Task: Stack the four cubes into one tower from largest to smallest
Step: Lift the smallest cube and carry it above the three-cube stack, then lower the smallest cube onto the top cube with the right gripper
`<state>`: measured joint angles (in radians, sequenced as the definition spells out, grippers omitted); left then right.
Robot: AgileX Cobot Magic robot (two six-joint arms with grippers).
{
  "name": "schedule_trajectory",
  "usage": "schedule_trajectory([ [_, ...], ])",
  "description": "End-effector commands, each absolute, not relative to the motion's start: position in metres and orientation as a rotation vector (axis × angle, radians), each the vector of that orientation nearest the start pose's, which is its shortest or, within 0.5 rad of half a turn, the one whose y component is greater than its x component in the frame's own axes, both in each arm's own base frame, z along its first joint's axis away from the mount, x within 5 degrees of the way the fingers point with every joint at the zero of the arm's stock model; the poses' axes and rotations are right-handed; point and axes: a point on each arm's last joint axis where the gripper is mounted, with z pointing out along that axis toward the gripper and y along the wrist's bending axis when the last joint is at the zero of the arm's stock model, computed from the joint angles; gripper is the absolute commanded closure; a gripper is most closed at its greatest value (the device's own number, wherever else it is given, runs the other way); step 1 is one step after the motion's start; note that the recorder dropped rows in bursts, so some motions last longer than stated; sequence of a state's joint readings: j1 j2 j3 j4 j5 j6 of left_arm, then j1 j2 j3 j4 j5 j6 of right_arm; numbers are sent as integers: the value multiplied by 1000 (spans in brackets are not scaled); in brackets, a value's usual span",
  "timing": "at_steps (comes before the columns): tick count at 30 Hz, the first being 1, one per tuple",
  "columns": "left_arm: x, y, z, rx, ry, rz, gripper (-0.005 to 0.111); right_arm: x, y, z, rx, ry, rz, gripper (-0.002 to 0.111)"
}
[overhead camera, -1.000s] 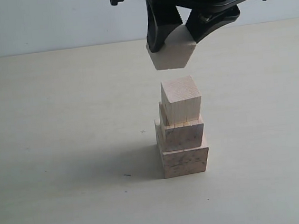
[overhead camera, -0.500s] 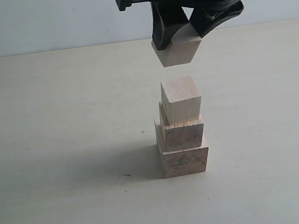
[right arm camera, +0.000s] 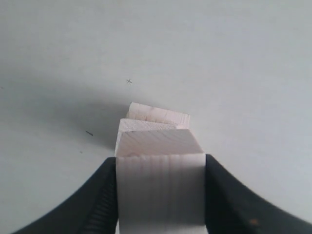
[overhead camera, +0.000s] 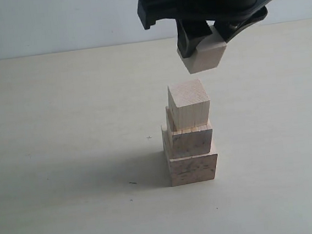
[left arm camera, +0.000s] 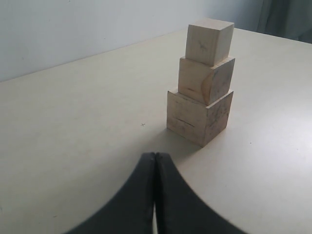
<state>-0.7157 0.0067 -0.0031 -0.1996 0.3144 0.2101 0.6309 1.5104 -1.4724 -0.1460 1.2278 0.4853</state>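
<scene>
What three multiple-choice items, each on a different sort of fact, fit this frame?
1. Where is the fourth wooden cube? A) lying beside the tower B) held in the air above it C) resting atop it
2. How many cubes form the tower? A) two B) four C) three
3. The left gripper is: A) shut, empty B) wide open C) shut on a cube
Answers: B, the right gripper holds it clear of the top; C, three stepped blocks show; A, its jaws meet with nothing between.

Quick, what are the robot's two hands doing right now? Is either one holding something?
Left end effector: closed, holding nothing.
Right end effector: closed on a wooden cube, held in the air.
</scene>
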Motion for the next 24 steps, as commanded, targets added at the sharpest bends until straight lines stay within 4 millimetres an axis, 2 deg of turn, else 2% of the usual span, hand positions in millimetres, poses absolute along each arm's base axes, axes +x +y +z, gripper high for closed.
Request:
schedule_trajectory([
  [1, 37, -40, 185, 698, 1686, -549, 107, 251, 170, 359, -258, 2715, 129, 108],
  [8, 37, -40, 185, 698, 1686, -549, 107, 251, 171, 359, -271, 2717, 136, 108],
  [15, 37, -40, 185, 698, 1686, -549, 107, 246, 178, 358, -265, 2763, 259, 108],
  [19, 37, -40, 185, 698, 1686, -549, 107, 247, 179, 357, -265, 2768, 262, 108],
  [24, 37, -40, 185, 698, 1686, -549, 107, 255, 184, 343, -293, 2801, 212, 108],
])
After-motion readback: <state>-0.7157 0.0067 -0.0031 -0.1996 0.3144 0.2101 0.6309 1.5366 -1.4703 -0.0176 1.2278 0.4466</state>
